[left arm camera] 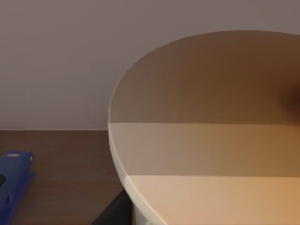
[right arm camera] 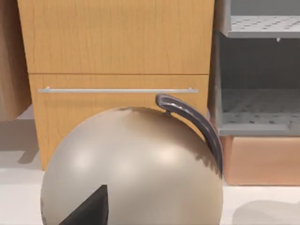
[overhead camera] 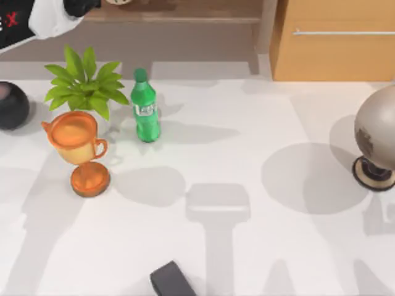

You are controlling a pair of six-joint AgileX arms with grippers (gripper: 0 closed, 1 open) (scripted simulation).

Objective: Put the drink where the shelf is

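Note:
The drink [left arm camera: 211,140] is a beige-orange cup looming very close in the left wrist view. Its pale top just shows at the top view's upper edge [overhead camera: 118,2], over the shelf [overhead camera: 185,11]. The shelf is a long brown board with a grey-brown recess below and an upright post at its right end. My left gripper [overhead camera: 86,5] reaches in from the upper left corner and is shut on the drink, one dark finger [left arm camera: 112,213] lying against the cup's side. The shelf board [left arm camera: 61,178] shows beneath the cup. My right gripper [right arm camera: 89,208] is parked close in front of the globe.
On the table stand a green soda bottle [overhead camera: 145,108], a potted plant [overhead camera: 83,86], an orange trophy [overhead camera: 80,151], a black ball [overhead camera: 9,105], a grey globe [overhead camera: 376,135] and a dark object [overhead camera: 173,280]. An orange-wood cabinet [overhead camera: 333,40] stands back right. A blue stapler [left arm camera: 14,183] lies on the shelf.

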